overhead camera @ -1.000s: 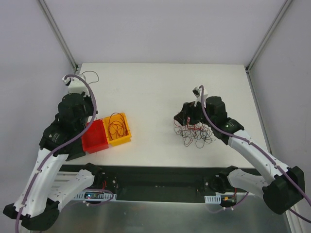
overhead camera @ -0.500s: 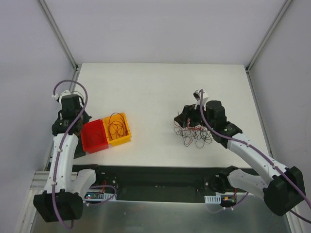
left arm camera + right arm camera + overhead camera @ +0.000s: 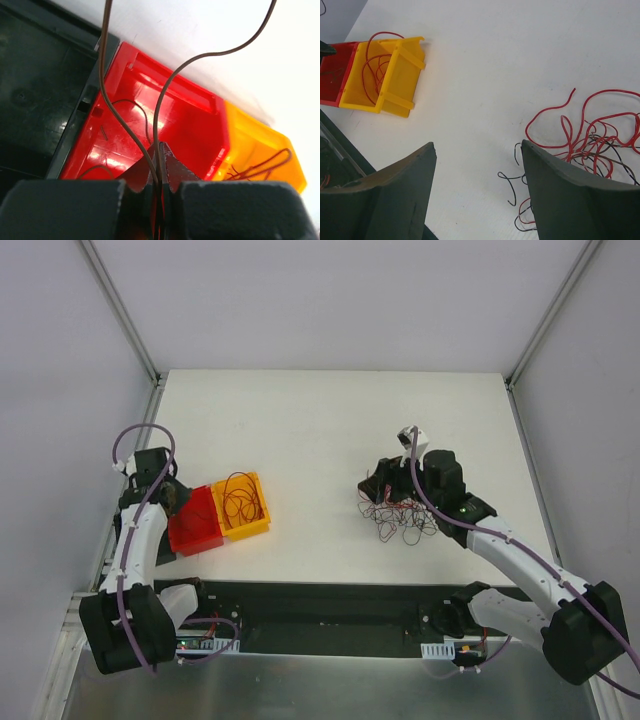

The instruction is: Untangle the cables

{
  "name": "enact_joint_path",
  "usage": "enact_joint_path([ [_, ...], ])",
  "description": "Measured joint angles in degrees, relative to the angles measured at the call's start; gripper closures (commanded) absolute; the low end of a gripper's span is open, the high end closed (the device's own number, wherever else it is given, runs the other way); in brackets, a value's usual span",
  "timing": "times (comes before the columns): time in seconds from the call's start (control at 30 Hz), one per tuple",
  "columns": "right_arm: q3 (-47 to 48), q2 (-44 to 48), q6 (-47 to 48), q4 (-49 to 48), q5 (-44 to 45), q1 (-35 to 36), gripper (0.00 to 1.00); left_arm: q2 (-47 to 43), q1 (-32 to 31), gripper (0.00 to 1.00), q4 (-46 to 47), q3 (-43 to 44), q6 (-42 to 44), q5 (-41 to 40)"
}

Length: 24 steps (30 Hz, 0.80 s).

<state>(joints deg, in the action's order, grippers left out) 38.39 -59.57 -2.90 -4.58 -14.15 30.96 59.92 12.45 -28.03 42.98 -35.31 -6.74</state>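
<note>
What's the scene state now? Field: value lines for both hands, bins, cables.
left hand: shut on one thin dark cable, above the red bin
right hand: open, holding nothing, at the edge of the tangle
red bin: a few thin wire strands inside, side by side with the yellow bin
yellow bin: red cables looped inside
tangle: red and black cables, loose on the white table

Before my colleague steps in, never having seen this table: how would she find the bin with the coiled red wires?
On the white table, look near-left, beside the left arm. Two small bins sit side by side; it's the yellow bin, farther from the arm than the red bin.
</note>
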Motion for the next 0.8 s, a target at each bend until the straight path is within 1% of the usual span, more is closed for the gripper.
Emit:
enact_joint_path([
  [0.13,-0.7,0.1,0.0,-0.3,0.0,0.0,0.28,0.0,0.0,1.0,3.7,-6.6,-3.9,-1.1],
  [0.23,-0.8,0.1,0.0,-0.4,0.0,0.0,0.29,-0.9,0.0,1.0,4.9,-11.3,-6.0,-1.2],
  [0.27,-0.8,0.1,-0.1,-0.5,0.0,0.0,0.29,-1.7,0.0,0.99,5.0,-12.6,-6.4,-1.2],
  [0.33,-0.8,0.2,-0.1,-0.7,-0.1,0.0,0.29,-4.3,0.0,0.65,5.0,-14.0,-7.0,-1.2],
  [0.37,-0.8,0.2,-0.1,-0.8,-0.1,0.0,0.29,-5.5,0.0,0.53,4.9,-14.1,-6.8,-1.2],
  [0.4,-0.8,0.2,-0.1,-0.8,-0.1,0.0,0.29,-7.0,0.0,0.45,5.1,-14.1,-6.8,-1.0],
  [0.47,-0.8,0.2,-0.1,-0.8,-0.1,0.0,0.29,-9.7,0.0,0.33,4.7,-13.6,-6.7,-0.9],
  [0.5,-0.8,0.2,-0.1,-0.8,-0.2,0.0,0.29,-10.6,0.0,0.29,4.3,-13.1,-6.5,-0.7],
  [0.63,-0.8,0.2,-0.5,-0.9,-0.3,0.0,0.29,-12.0,0.0,0.19,0.5,-9.2,-5.1,0.4],
  [0.73,-0.8,0.2,-0.7,-1.2,-0.4,0.0,0.29,-12.1,0.0,0.18,-2.8,-5.6,-3.2,0.5],
  [0.8,-0.8,0.2,-0.7,-1.2,-0.5,0.0,0.28,-11.9,0.0,0.2,-4.6,-3.3,-1.1,0.2],
])
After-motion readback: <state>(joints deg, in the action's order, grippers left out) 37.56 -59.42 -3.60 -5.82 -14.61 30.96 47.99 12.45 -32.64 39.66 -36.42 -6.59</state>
